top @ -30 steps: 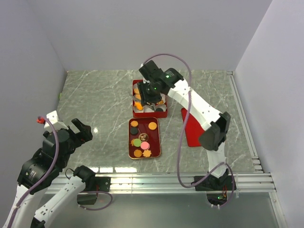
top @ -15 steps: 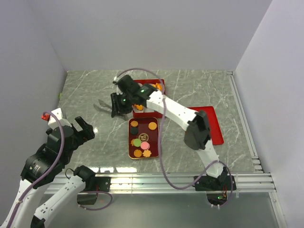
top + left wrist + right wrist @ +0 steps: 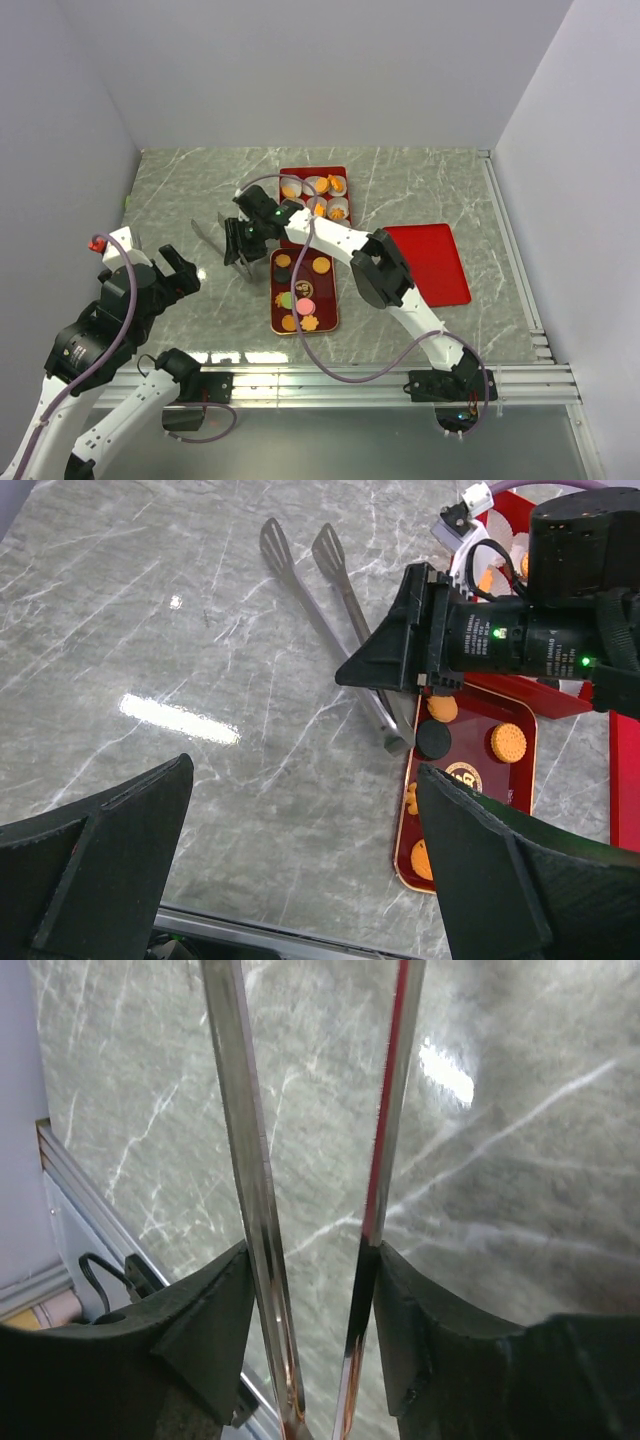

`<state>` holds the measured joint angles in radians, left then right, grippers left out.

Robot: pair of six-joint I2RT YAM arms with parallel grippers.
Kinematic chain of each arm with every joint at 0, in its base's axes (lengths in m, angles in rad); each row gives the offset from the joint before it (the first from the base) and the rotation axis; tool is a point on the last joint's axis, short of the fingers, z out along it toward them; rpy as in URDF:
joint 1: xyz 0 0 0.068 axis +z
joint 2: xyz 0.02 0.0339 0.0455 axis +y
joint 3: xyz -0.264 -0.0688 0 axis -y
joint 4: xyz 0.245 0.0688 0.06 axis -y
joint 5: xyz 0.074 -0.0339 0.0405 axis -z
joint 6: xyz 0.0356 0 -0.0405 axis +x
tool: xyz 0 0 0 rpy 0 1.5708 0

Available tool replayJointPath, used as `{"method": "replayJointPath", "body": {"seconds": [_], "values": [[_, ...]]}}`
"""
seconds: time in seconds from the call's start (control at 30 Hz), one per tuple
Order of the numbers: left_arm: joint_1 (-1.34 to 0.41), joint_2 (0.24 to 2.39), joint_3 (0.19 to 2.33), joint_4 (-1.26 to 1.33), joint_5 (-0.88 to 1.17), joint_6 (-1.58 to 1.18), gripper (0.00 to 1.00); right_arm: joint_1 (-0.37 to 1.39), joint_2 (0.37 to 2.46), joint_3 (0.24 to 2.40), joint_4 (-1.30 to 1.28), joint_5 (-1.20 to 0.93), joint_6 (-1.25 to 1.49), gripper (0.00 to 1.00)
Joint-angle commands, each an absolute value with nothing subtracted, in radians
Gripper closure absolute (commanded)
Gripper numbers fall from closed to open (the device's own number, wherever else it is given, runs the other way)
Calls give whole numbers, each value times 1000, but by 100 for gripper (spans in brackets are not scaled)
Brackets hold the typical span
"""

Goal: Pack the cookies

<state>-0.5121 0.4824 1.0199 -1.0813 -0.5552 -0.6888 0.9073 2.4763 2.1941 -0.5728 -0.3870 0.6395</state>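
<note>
Orange, green, pink and dark cookies (image 3: 320, 265) lie in a small red tray (image 3: 322, 295), with more in the red box (image 3: 300, 171) behind it. Just left, the right gripper (image 3: 312, 1260) clasps metal tongs (image 3: 300, 590). The left gripper (image 3: 300, 810) gapes wide above the marble table (image 3: 180, 180).

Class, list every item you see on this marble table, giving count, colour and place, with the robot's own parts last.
table: one, grey marble, under everything
tray: one, dark red, centre
cookies: about eight on tray, orange, dark, green, pink; more in cups
box: one, red, behind tray
paper cups: several, white, inside box
lid: one, red, right of tray
tongs: one pair, metal, left of tray
left hand: one, black, open, near left
right hand: one, black, gripping tongs
</note>
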Motion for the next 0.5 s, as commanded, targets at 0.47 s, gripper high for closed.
{"method": "replayJointPath", "body": {"seconds": [0.47], "values": [[-514,479,1049,-1078,-564,-689,1,946,2505,2227,-614,-331,568,28]]}}
